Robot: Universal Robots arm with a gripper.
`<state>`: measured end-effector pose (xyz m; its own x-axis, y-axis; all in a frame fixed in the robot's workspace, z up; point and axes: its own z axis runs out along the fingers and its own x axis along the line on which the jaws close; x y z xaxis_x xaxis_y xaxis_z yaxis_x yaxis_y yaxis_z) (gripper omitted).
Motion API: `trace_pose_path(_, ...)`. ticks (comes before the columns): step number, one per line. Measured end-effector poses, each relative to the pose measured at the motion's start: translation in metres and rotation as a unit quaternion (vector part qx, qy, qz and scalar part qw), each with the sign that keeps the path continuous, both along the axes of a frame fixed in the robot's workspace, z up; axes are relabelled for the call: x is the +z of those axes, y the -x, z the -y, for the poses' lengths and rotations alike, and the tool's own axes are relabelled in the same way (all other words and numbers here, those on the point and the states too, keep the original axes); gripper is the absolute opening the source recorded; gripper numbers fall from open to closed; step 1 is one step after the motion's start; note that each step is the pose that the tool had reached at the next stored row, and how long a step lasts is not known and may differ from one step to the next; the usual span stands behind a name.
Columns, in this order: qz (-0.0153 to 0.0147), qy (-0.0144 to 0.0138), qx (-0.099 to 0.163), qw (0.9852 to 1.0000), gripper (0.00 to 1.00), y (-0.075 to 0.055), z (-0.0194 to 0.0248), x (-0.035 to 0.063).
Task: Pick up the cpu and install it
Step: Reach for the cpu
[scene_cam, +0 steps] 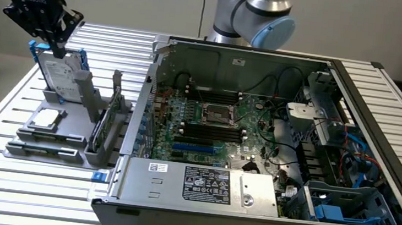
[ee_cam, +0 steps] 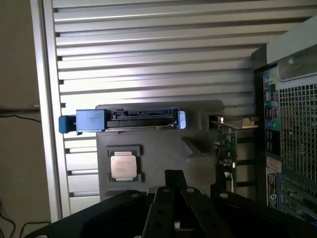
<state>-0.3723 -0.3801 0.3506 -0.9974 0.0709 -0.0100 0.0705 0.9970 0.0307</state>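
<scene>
- The hand [scene_cam: 58, 49] hangs just above the upright hard drive [scene_cam: 63, 74] at the far end of the grey fixture [scene_cam: 42, 151]. Its fingers are shut together and it holds nothing.
- The cpu [scene_cam: 47, 119] lies flat in its own recess of that fixture on the slatted worktop [scene_cam: 2, 182], well apart from the hand.
- It is not yet in the motherboard socket [scene_cam: 217, 114] inside the open computer case [scene_cam: 175, 223].
- A good pick calls for the hand centred squarely over the chip, opened enough to clear its edges, and kept level.
- The labels on the drive, the cpu lid and the power supply [scene_cam: 209, 185] are too small to read.
</scene>
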Motion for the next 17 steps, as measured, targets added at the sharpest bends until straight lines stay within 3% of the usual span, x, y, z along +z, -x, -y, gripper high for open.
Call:
trace_pose_path(8, -0.005, 0.001, 0.0, 1.0, 0.11, 0.037, -0.0005, -0.0061)
trace_pose_path(10, -0.0091, 0.0011, 0.0, 1.0, 0.11, 0.044, -0.0005, -0.0067)
trace_pose_path(11, -0.0104, 0.001, 0.0, 0.9999, 0.11, 0.044, -0.0005, -0.0068)
trace_pose_path(17, -0.0104, 0.001, 0.0, 0.9999, 0.11, 0.044, -0.0005, -0.0068)
